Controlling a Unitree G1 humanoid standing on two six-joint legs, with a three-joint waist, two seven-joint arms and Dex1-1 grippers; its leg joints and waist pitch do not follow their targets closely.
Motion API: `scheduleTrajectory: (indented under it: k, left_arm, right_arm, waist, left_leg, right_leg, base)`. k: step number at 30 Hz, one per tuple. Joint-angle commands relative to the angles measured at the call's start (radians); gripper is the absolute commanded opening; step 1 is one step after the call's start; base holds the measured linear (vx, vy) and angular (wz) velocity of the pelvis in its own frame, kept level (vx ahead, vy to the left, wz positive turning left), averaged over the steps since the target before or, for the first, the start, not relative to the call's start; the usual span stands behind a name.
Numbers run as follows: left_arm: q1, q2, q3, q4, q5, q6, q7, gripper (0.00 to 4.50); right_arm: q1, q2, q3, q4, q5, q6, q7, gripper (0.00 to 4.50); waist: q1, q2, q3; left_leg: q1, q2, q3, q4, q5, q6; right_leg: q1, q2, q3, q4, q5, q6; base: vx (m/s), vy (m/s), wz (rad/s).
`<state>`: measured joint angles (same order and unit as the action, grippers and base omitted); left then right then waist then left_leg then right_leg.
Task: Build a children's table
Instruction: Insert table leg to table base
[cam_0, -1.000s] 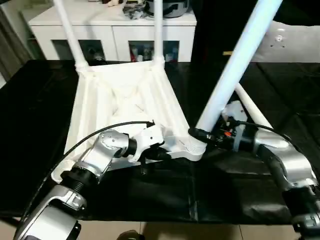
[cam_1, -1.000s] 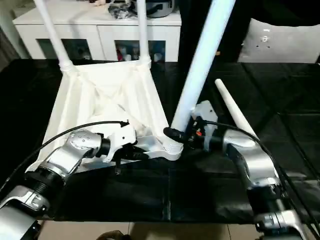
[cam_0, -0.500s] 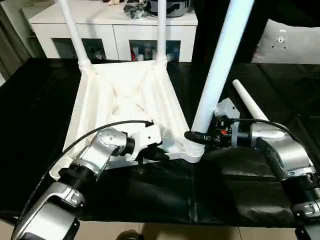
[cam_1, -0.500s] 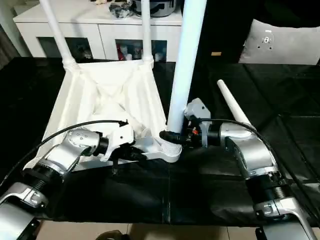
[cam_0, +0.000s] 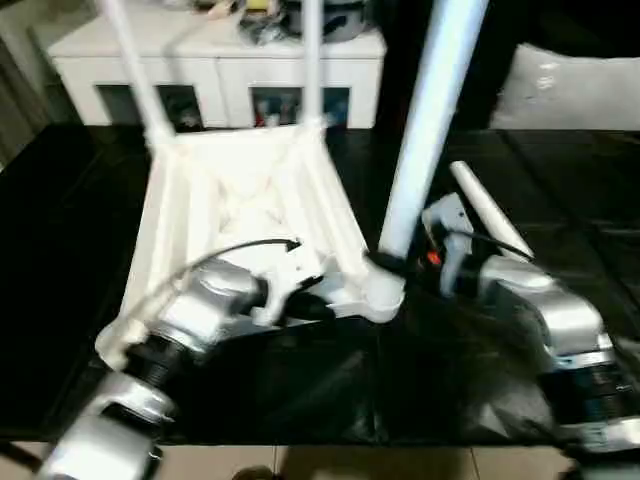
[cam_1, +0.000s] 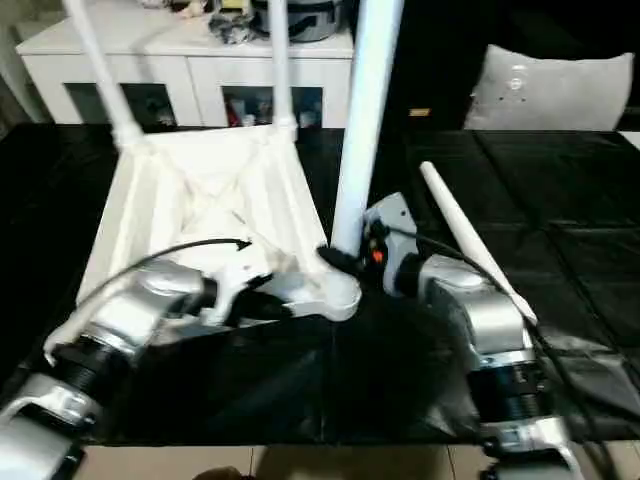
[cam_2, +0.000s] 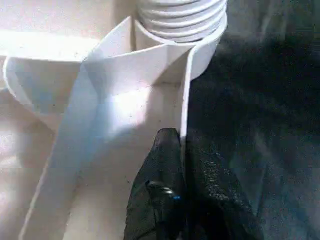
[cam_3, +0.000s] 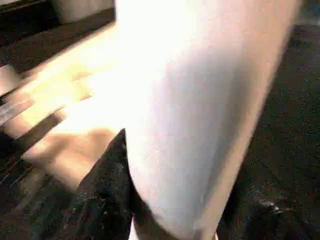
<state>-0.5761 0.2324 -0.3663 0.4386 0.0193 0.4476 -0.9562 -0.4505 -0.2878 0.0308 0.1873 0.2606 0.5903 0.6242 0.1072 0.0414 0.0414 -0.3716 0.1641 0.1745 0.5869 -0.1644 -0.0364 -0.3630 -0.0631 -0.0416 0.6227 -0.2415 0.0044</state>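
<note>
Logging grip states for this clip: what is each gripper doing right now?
Left gripper: shut on the tabletop's rim.
Right gripper: shut on the table leg at the near corner socket.

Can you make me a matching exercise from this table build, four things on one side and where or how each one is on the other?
Things:
1. left gripper
2. right gripper
3. loose leg
4. tabletop

States:
A. lying on the black cover
B. upside down, ribs facing up
C. shut on the tabletop's edge
D. holding the leg at the near corner socket

Pairs: 1-C, 2-D, 3-A, 4-B
</note>
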Motion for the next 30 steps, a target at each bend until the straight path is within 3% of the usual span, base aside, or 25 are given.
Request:
scheduleTrajectory:
  k: [1, 3, 4, 9, 12, 16, 22, 26, 30]
  left_arm:
    - [-0.005, -0.049, 0.031, -0.074, -0.001, 0.071, 0.104, 0.0]
    - [-0.007, -0.099, 0.024, -0.109, 0.038, 0.122, 0.185, 0.0]
    - [-0.008, -0.109, 0.017, -0.117, 0.047, 0.131, 0.196, 0.0]
    - [0.003, -0.104, 0.005, -0.153, 0.065, 0.154, 0.225, 0.0]
    - [0.01, -0.045, -0.005, -0.156, 0.086, 0.088, 0.207, 0.0]
    - [0.016, 0.019, -0.008, -0.148, 0.112, 0.024, 0.188, 0.0]
    - [0.038, 0.084, 0.018, -0.142, 0.05, -0.14, 0.091, 0.0]
    - [0.053, 0.115, -0.014, -0.154, 0.039, -0.162, 0.033, 0.0]
    - [0.061, 0.142, -0.05, -0.153, 0.039, -0.196, -0.02, 0.0]
  right_arm:
    - [0.035, 0.033, 0.018, 0.082, -0.048, 0.084, -0.1, 1.85]
    - [0.024, 0.069, 0.021, 0.09, -0.076, 0.081, -0.173, 1.85]
    - [0.023, 0.085, 0.018, 0.085, -0.085, 0.083, -0.203, 1.85]
    - [0.034, 0.097, 0.06, 0.029, -0.121, 0.085, -0.236, 1.85]
    - [0.043, 0.1, 0.04, 0.005, -0.093, 0.004, -0.203, 1.85]
    - [0.06, 0.098, 0.014, -0.022, -0.068, -0.046, -0.173, 1.85]
    - [0.092, 0.052, -0.034, -0.012, 0.009, -0.139, -0.016, 1.85]
    - [0.074, 0.027, -0.052, 0.02, 0.043, -0.17, 0.062, 1.85]
    - [0.031, 0.0, -0.054, 0.083, 0.055, -0.202, 0.13, 1.85]
  waist:
    - [-0.011, 0.0, -0.032]
    - [-0.019, 0.0, -0.036]
    - [-0.023, -0.007, -0.036]
    - [-0.021, -0.005, -0.037]
    - [-0.02, -0.005, -0.042]
    - [-0.018, -0.005, -0.053]
    - [-0.013, 0.002, -0.06]
    - [-0.015, 0.003, -0.06]
    - [-0.014, 0.001, -0.057]
  left_leg:
    - [0.037, 0.07, -0.056, -0.098, -0.552, -0.096]
    - [0.032, 0.069, -0.054, -0.105, -0.519, -0.095]
    - [0.029, 0.067, -0.049, -0.106, -0.488, -0.082]
    - [0.022, 0.064, -0.041, -0.103, -0.424, -0.052]
    - [0.017, 0.065, -0.04, -0.103, -0.392, -0.043]
    - [0.004, 0.063, -0.031, -0.091, -0.275, -0.005]
    - [-0.002, 0.063, -0.027, -0.077, -0.171, 0.042]
    - [0.0, 0.065, -0.026, -0.076, -0.178, 0.055]
    - [0.003, 0.066, -0.024, -0.076, -0.202, 0.049]
  right_leg:
    - [-0.007, -0.102, 0.046, -0.123, -0.563, -0.111]
    - [-0.002, -0.096, 0.045, -0.119, -0.463, -0.125]
    - [-0.002, -0.094, 0.048, -0.121, -0.416, -0.131]
    - [0.002, -0.093, 0.049, -0.118, -0.332, -0.135]
    - [0.007, -0.094, 0.049, -0.111, -0.271, -0.138]
    - [0.013, -0.091, 0.047, -0.098, -0.125, -0.167]
    - [0.021, -0.088, 0.04, -0.077, 0.066, -0.217]
    - [0.021, -0.088, 0.037, -0.074, 0.083, -0.247]
    - [0.022, -0.09, 0.037, -0.076, 0.029, -0.261]
  base:
    - [0.0, 0.0, 0.0]
    - [0.0, 0.0, 0.0]
    - [0.0, 0.0, 0.0]
    - [0.0, 0.0, 0.0]
    - [0.0, 0.0, 0.0]
    - [0.0, 0.0, 0.0]
    - [0.0, 0.0, 0.0]
    - [0.0, 0.0, 0.0]
    - [0.0, 0.0, 0.0]
